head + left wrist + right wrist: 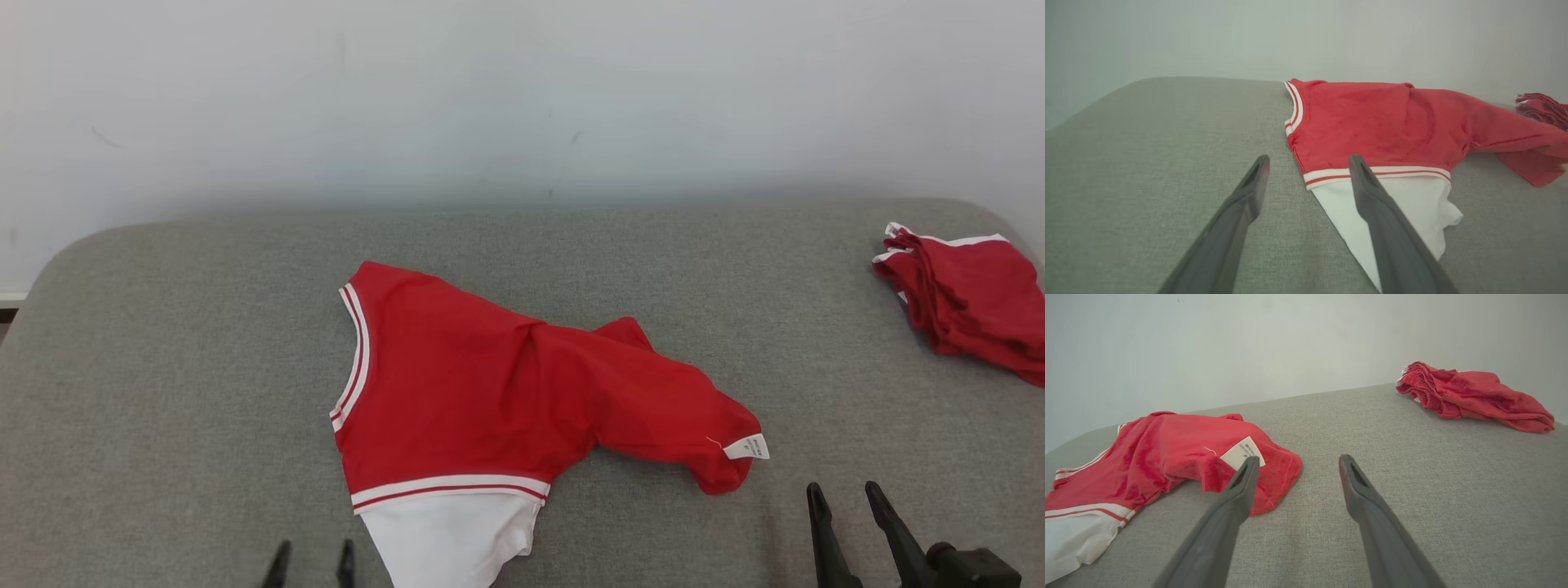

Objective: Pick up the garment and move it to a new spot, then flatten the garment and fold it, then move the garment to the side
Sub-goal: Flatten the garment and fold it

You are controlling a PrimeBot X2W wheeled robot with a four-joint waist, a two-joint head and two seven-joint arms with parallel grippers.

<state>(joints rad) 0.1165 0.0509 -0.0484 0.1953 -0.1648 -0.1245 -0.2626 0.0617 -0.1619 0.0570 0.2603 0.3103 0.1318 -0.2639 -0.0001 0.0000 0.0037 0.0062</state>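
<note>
The left jaws stand wide apart and hold nothing. Their dark fingers rise over the near edge of the grey fabric-covered counter, just left of the garment's white part. In the left wrist view one finger crosses the striped band, and I cannot tell whether it touches the cloth. The right jaws are also spread and empty, their fingers over the near edge towards the right and a little apart from the garment's tagged end.

The garment lies crumpled around the middle of the counter, reaching to its near edge. It is a red top edged with white bands that carry a thin red stripe, one band along its left side and one across its near side. Below the near band a plain white panel spreads to the counter's edge. The red cloth is bunched and creased towards the right, ending in a rolled lump with a small white label.

A second red garment with white trim lies heaped at the far right corner, well apart. A pale wall stands behind.
</note>
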